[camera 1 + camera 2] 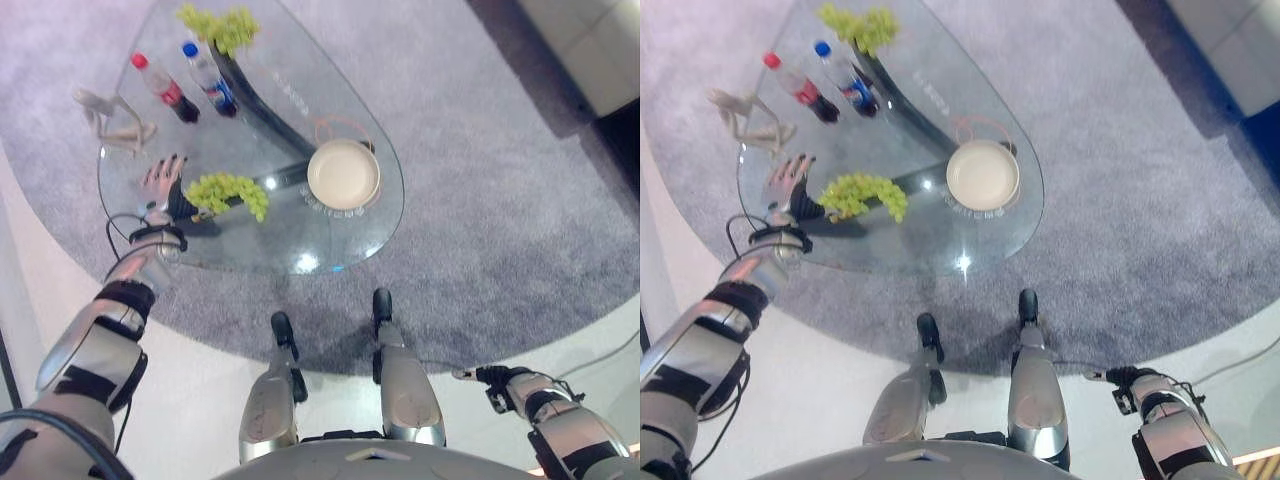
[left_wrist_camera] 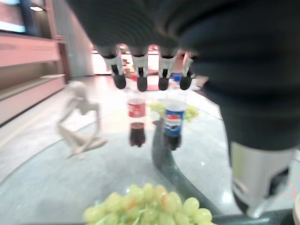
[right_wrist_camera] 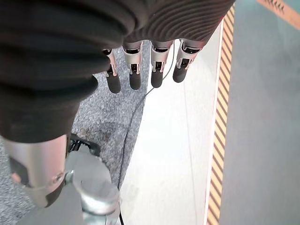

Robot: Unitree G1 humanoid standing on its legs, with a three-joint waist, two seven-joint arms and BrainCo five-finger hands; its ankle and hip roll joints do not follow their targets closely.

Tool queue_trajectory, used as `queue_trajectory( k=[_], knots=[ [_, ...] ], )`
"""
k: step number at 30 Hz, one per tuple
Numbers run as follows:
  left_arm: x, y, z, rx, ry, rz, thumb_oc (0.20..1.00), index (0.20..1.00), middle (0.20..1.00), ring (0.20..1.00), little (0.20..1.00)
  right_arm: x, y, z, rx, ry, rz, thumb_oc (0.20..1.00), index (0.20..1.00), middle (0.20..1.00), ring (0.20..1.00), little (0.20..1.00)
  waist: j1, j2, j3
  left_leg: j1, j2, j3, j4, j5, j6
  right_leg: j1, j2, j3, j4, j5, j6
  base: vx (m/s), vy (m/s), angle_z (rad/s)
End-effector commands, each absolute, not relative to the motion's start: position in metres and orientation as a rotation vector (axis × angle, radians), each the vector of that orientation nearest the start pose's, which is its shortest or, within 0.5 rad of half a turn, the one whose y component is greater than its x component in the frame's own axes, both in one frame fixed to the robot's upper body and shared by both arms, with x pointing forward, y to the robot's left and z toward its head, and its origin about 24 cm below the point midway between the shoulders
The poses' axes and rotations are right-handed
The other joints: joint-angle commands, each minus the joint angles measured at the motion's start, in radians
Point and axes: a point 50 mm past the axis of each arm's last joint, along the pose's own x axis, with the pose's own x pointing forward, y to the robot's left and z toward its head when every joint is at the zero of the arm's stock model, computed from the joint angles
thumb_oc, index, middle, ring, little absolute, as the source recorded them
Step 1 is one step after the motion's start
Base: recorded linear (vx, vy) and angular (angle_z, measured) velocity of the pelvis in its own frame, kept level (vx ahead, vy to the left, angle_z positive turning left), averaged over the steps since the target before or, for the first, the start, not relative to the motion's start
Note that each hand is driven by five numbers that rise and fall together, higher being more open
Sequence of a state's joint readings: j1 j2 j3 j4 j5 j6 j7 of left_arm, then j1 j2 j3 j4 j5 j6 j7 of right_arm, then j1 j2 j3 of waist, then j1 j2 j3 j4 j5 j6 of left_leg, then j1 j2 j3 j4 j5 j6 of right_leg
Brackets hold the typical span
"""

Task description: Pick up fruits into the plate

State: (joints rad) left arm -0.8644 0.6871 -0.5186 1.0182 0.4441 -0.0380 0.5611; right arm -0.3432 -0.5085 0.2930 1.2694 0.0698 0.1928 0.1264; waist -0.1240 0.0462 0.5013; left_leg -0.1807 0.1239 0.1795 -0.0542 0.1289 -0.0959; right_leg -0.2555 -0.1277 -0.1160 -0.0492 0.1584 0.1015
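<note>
Two grape bunches (image 1: pixel 228 192), two bottles (image 1: pixel 190 82), one plate (image 1: pixel 343 173); left hand (image 1: pixel 160 182) spread beside nearer bunch.

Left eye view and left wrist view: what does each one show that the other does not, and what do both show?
The left eye view alone shows the whole plate, most of the glass table and the right hand low beside the body. The left wrist view alone shows a room beyond the table. Both share the left hand with straight fingers, the near grapes, two bottles and a pale figurine.

glossy glass table (image 1: pixel 330 240), rough grey carpet (image 1: pixel 480 200)
</note>
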Motion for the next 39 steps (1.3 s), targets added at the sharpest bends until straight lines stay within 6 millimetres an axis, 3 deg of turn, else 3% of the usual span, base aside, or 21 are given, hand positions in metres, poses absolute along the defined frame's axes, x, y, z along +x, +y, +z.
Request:
queue_trajectory(
  k=[1,4,16,24,32,39],
  knots=[
    [0.369,0.317,0.189,1.565,-0.212,0.631,1.0,1.0,1.0,1.0,1.0,0.193,-0.316,-0.094,-0.508,1.156,-0.091,1.0,1.0,1.0,1.0,1.0,-0.006,-0.047,-0.001,-0.121,-0.055,0.011,0.133,-0.113,0.021,-0.099,0.03,0.041,0.192,-0.161,-0.013,-0.12,-0.044,0.04],
    [0.373,0.316,0.213,1.651,-0.271,0.672,1.0,1.0,1.0,1.0,1.0,0.206,-0.312,-0.089,-0.507,1.105,-0.087,1.0,1.0,1.0,1.0,1.0,-0.01,-0.059,0.019,-0.18,-0.063,0.013,0.166,-0.114,0.021,-0.158,0.032,0.032,0.217,-0.158,-0.015,-0.09,-0.044,0.07],
    [0.392,0.279,0.258,1.902,-0.438,0.628,1.0,1.0,1.0,1.0,1.0,0.236,-0.314,-0.067,-0.515,0.991,-0.117,1.0,1.0,1.0,1.0,1.0,-0.057,-0.06,0.019,-0.466,-0.068,0.033,0.324,-0.14,0.022,-0.433,0.034,0.027,0.313,-0.148,-0.024,-0.05,0.013,0.02],
    [0.397,0.265,0.255,2.038,-0.478,0.548,1.0,1.0,1.0,1.0,1.0,0.241,-0.32,-0.059,-0.528,0.945,-0.129,1.0,1.0,1.0,1.0,1.0,-0.069,-0.047,0.019,-0.541,-0.072,0.033,0.359,-0.145,0.024,-0.516,0.037,0.038,0.342,-0.147,-0.022,-0.01,0.022,-0.03],
    [0.395,0.269,0.262,2.245,-0.485,0.578,1.0,1.0,1.0,1.0,1.0,0.249,-0.321,-0.052,-0.546,0.895,-0.106,1.0,1.0,1.0,1.0,1.0,-0.083,-0.038,0.019,-0.601,-0.074,0.038,0.412,-0.163,0.02,-0.577,0.022,0.048,0.357,-0.138,-0.019,0.02,0.023,-0.05],
    [0.392,0.277,0.273,2.303,-0.448,0.646,1.0,1.0,1.0,1.0,1.0,0.246,-0.327,-0.049,-0.556,0.89,-0.116,1.0,1.0,1.0,1.0,1.0,-0.093,-0.033,0.019,-0.644,-0.074,0.037,0.44,-0.168,0.018,-0.618,0.019,0.062,0.368,-0.134,-0.02,0.03,0.038,-0.02]
  ],
)
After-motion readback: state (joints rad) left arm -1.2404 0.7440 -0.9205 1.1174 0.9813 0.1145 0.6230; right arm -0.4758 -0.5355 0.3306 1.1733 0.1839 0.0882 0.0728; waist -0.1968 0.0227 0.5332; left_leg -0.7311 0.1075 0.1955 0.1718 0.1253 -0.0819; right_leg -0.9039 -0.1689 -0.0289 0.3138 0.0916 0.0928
